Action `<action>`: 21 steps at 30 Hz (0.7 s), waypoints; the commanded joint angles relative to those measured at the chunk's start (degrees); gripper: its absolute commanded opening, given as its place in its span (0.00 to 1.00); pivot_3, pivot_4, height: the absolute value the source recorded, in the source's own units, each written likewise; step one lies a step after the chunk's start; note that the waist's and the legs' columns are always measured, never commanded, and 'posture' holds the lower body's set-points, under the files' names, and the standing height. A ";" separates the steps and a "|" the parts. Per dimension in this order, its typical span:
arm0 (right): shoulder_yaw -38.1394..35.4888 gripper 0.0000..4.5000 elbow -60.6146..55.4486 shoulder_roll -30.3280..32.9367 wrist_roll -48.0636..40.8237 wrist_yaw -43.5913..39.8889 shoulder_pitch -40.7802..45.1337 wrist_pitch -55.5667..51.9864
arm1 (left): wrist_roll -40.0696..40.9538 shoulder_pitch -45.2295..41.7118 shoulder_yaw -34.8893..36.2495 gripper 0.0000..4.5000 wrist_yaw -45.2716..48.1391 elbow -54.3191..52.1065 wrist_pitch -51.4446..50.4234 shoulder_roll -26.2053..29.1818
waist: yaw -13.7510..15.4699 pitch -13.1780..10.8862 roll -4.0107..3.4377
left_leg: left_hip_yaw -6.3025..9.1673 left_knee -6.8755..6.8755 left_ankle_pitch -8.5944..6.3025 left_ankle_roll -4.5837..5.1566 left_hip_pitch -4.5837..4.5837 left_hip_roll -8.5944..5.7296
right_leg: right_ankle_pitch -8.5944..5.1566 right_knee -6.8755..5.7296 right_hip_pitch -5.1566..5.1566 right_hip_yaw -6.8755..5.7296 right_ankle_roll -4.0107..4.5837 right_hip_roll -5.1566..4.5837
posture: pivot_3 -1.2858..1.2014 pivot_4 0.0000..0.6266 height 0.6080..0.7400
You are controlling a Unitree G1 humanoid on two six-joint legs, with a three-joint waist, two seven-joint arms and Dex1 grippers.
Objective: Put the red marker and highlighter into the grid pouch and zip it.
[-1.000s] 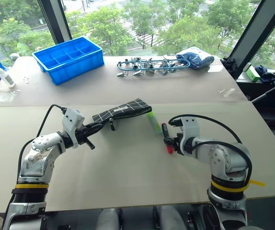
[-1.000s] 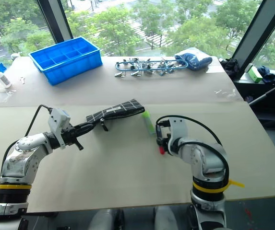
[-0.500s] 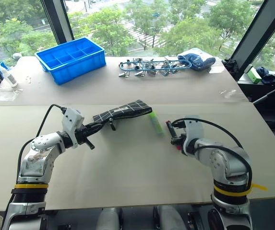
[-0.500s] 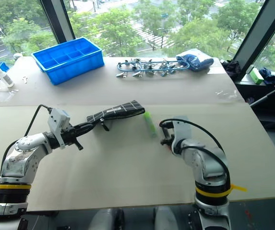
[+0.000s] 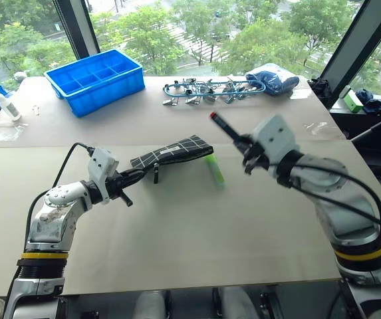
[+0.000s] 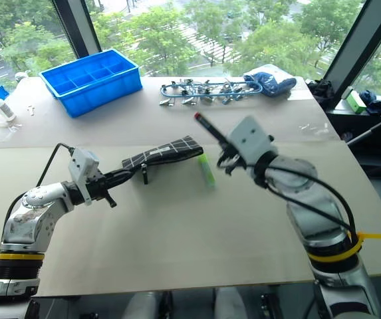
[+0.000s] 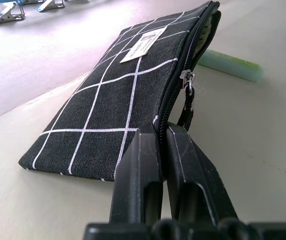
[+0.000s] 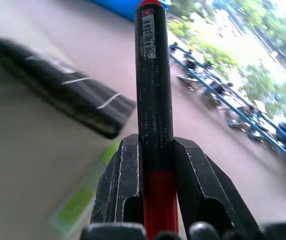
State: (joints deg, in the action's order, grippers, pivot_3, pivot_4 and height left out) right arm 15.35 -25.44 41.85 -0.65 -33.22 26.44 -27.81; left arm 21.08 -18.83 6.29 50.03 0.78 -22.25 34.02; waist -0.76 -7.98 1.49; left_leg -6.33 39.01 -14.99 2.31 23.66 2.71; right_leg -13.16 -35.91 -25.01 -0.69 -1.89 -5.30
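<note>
Holding the red marker [image 5: 222,125] up off the counter [image 5: 197,232], we are gripping it in our right jaws [image 5: 247,151], which are clamped narrow around its barrel; in the right wrist view the black barrel [image 8: 152,75] is rising straight between the two fingers [image 8: 117,190], with the red section seated low between them. From the head view the marker is slanting away toward eleven o'clock from the right jaws, hanging in the air above the far half of the counter. Our left jaws [image 5: 129,179] are pinched fully together on the near end of the grid pouch [image 5: 173,152], right at the zipper edge, as the left wrist view is showing, with the fingers [image 7: 143,170] closing on the fabric seam. The pouch is tilted, held up off the counter at its zipper edge, stretching toward two o'clock from the left jaws, its white label [image 7: 143,45] facing up and its zipper pull [image 7: 187,97] dangling partway along the edge; the far end of the zipper is gaping open. The highlighter [image 5: 214,170] is resting on the counter just beside the pouch's open far end, at roughly four o'clock from it, and at about seven o'clock from the raised marker. A blue bin [image 5: 97,80] and a row of metal clips [image 5: 200,90] are sitting well apart at the far side.
</note>
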 commanded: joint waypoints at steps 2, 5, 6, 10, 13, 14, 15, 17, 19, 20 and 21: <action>4.55 0.11 5.93 4.18 14.10 0.76 2.80 19.27 | 0.81 -0.75 0.42 0.00 0.11 -1.11 0.39 0.07 | -0.01 -0.01 0.02 | -0.01 0.13 -0.02 0.04 0.02 0.01 | 0.04 -0.01 0.01 0.02 -0.07 -0.01 | 0.52 0.24 1.00; 5.59 0.11 10.42 2.99 18.24 1.57 5.02 23.83 | 0.92 -0.79 0.19 0.00 0.33 -1.22 0.22 -0.01 | -0.05 -0.01 0.03 | -0.03 0.19 0.00 -0.01 0.00 0.03 | 0.05 -0.12 0.00 0.01 -0.06 0.02 | 0.52 0.24 1.00; 5.97 0.11 11.54 2.50 19.09 1.25 5.61 25.02 | 0.91 -0.89 0.03 0.00 0.38 -1.28 0.14 -0.05 | -0.03 -0.01 0.03 | -0.02 0.19 0.03 -0.06 -0.03 0.06 | 0.05 -0.16 0.00 0.00 -0.03 0.06 | 0.52 0.24 1.00; 7.25 0.11 14.87 0.73 23.28 0.67 7.36 28.73 | 0.84 -1.43 -0.44 0.00 0.52 -1.01 0.03 -0.14 | 0.00 -0.01 0.03 | -0.02 0.18 0.11 -0.19 -0.02 0.11 | 0.01 -0.19 -0.01 -0.03 0.04 0.11 | 0.52 0.24 1.00; 8.37 0.11 16.85 0.20 26.90 0.69 8.08 31.70 | 0.84 -1.88 -0.88 0.00 0.49 -0.91 -0.08 -0.38 | 0.01 -0.01 0.02 | -0.05 0.19 0.21 -0.35 -0.01 0.08 | 0.01 -0.18 0.00 -0.01 0.04 0.07 | 0.52 0.24 1.00; 8.49 0.11 17.26 0.02 27.68 0.70 8.15 32.33 | 0.86 -1.96 -0.96 0.00 0.48 -0.92 -0.13 -0.45 | 0.05 -0.01 0.02 | -0.05 0.19 0.21 -0.35 -0.01 0.08 | 0.01 -0.18 0.00 -0.01 0.03 0.07 | 0.52 0.24 1.00; 8.32 0.11 17.65 -0.46 28.10 0.79 8.17 32.43 | 0.89 -2.00 -1.05 0.00 0.48 -0.99 -0.18 -0.51 | 0.11 -0.01 0.03 | -0.05 0.19 0.21 -0.35 -0.01 0.08 | 0.01 -0.18 0.00 -0.01 0.03 0.06 | 0.52 0.24 1.00; 8.04 0.11 18.49 -1.33 29.17 0.90 8.41 32.91 | 0.94 -1.99 -1.19 0.00 0.47 -1.14 -0.26 -0.61 | 0.09 -0.01 0.02 | -0.05 0.19 0.21 -0.35 -0.01 0.08 | 0.01 -0.18 0.00 -0.02 0.03 0.07 | 0.52 0.24 1.00; 8.18 0.11 19.50 -2.12 30.52 1.05 8.93 33.37 | 0.94 -1.91 -1.39 0.00 0.42 -1.31 -0.33 -0.73 | 0.07 -0.01 0.02 | -0.05 0.19 0.23 -0.39 -0.01 0.09 | 0.01 -0.18 0.01 -0.02 0.03 0.07 | 0.52 0.24 1.00; 8.08 0.11 20.04 -2.74 30.92 1.05 9.13 33.13 | 0.96 -1.86 -1.49 0.00 0.44 -1.41 -0.38 -0.78 | 0.06 -0.01 0.02 | -0.05 0.19 0.24 -0.40 -0.01 0.09 | 0.02 -0.18 0.00 -0.01 0.03 0.08 | 0.52 0.24 1.00; 8.17 0.11 20.80 -3.39 31.57 1.14 9.62 33.15 | 0.99 -1.74 -1.54 0.00 0.49 -1.52 -0.37 -0.79 | 0.06 -0.01 0.02 | -0.05 0.19 0.24 -0.41 -0.02 0.09 | 0.01 -0.19 0.00 -0.01 0.04 0.08 | 0.52 0.24 1.00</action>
State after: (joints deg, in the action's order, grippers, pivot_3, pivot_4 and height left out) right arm 24.43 -4.64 39.07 29.97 -32.57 33.90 4.56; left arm 21.13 -19.79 4.52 50.26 0.85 -22.59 33.30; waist -0.71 -7.99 1.51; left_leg -6.38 39.20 -14.75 1.90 23.64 2.80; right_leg -13.14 -36.10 -25.01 -0.71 -1.85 -5.21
